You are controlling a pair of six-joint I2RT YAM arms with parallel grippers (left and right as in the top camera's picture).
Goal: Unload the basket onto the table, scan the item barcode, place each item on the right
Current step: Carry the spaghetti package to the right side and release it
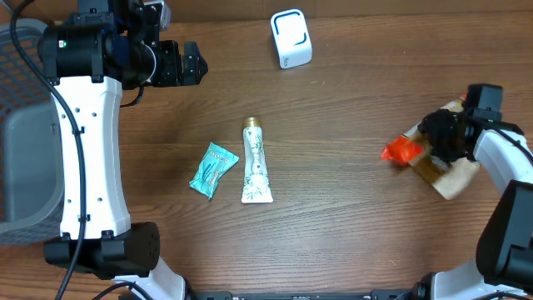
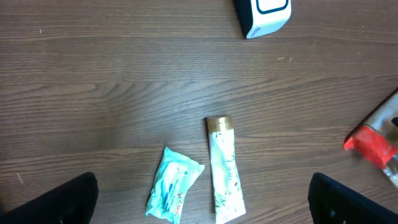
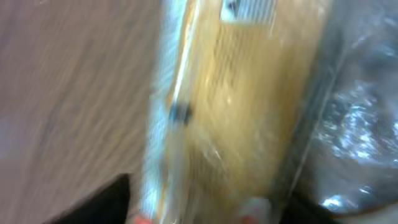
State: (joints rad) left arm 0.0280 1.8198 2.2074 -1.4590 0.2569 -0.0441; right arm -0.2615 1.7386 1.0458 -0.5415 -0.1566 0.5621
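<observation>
At the right of the table lie a tan flat package (image 1: 454,177) with a red end and a clear plastic bag. My right gripper (image 1: 435,143) hangs low over them. In the blurred right wrist view its dark fingers stand apart on either side of the tan package (image 3: 236,112), with a barcode label (image 3: 249,9) at the top edge. A white scanner with a blue outline (image 1: 291,38) stands at the back centre. My left gripper (image 1: 196,65) is open and empty, high at the back left, looking down on a teal packet (image 2: 174,191) and a white tube (image 2: 225,174).
A grey basket (image 1: 25,125) stands at the left edge behind my left arm. The teal packet (image 1: 212,169) and gold-capped tube (image 1: 256,160) lie side by side mid-table. The tan package's red end (image 2: 371,142) and the scanner (image 2: 264,14) also show in the left wrist view.
</observation>
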